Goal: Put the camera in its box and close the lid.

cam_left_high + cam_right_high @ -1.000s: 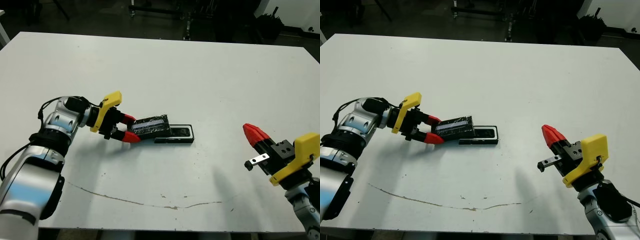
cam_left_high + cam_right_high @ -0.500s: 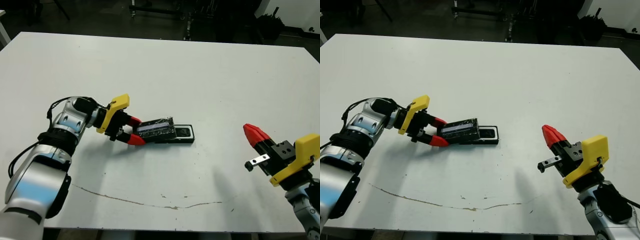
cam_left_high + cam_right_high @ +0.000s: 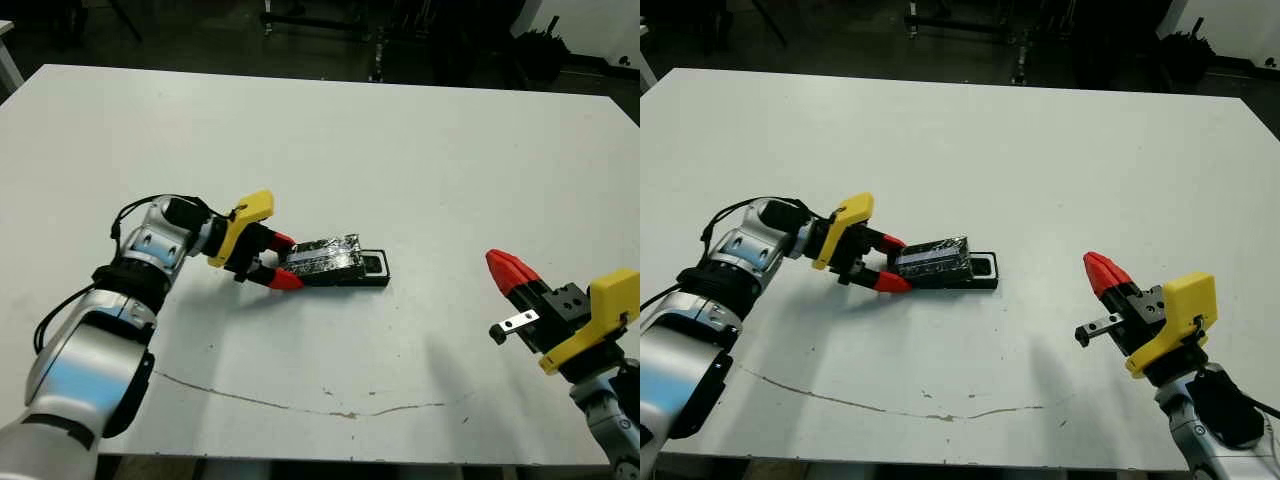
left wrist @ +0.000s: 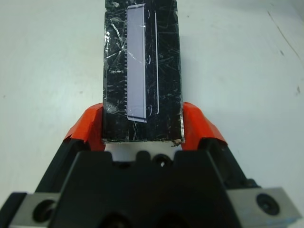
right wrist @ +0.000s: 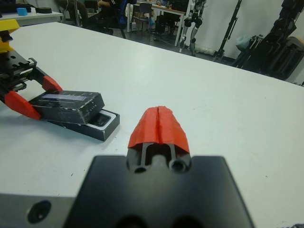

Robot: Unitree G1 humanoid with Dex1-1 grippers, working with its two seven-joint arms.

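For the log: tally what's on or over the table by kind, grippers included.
Grippers: 2 (left gripper, right gripper)
Lid: 1 (lid)
Box: 1 (box, mostly under the lid)
Camera: not countable; the lid hides most of the box.
Total: 4

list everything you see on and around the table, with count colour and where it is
lid: one, shiny crinkly black with a pale strip, held between the left gripper's fingers, lying over most of the box
box: one, black with white lining, near the table's middle, only its end toward the right arm uncovered
camera: one, dark, inside the box; only a bit shows in the uncovered end
table: one, white, with a thin dark scratch near the front edge
left gripper: one, red fingers on either side of the lid
right gripper: one, red fingers pressed together, empty, above the table's right side
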